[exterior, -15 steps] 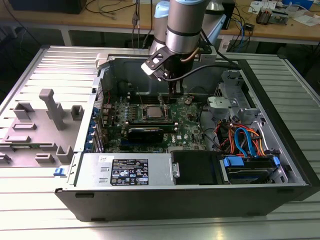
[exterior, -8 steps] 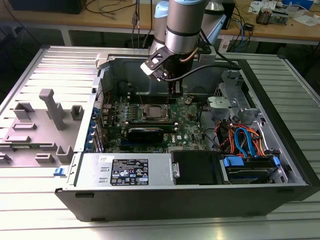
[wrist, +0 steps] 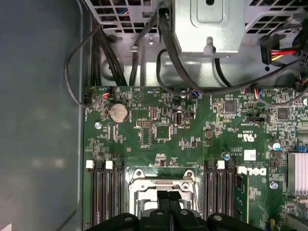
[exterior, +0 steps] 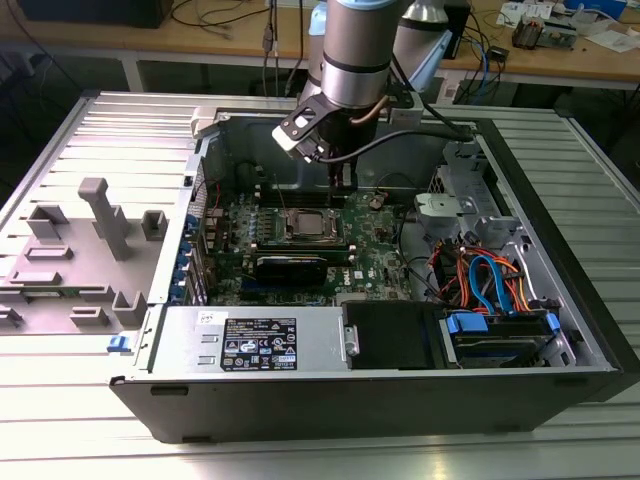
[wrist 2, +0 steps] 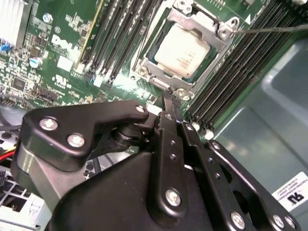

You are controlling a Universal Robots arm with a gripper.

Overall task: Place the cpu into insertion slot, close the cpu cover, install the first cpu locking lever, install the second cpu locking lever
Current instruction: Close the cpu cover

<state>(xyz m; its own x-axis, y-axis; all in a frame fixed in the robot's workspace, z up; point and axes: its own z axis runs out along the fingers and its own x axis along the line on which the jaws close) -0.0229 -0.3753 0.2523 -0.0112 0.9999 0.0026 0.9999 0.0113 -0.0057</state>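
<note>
While gripper (wrist 2: pixel 169 97), pressed together, hovers at cpu cover (wrist 2: pixel 199 21), case (exterior: pixel 400 400) sits on ribbed table (exterior: pixel 60 420), benches (exterior: pixel 225 42) behind

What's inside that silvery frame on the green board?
The cpu, its grey top showing through the cover's window. Whatever lies under it is hidden, and the gripper tip covers part of the frame's edge.

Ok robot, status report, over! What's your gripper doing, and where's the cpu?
Gripper shut, tip at the insertion slot edge. Cpu seated inside, cpu cover down over it. Memory slots close alongside.
</note>
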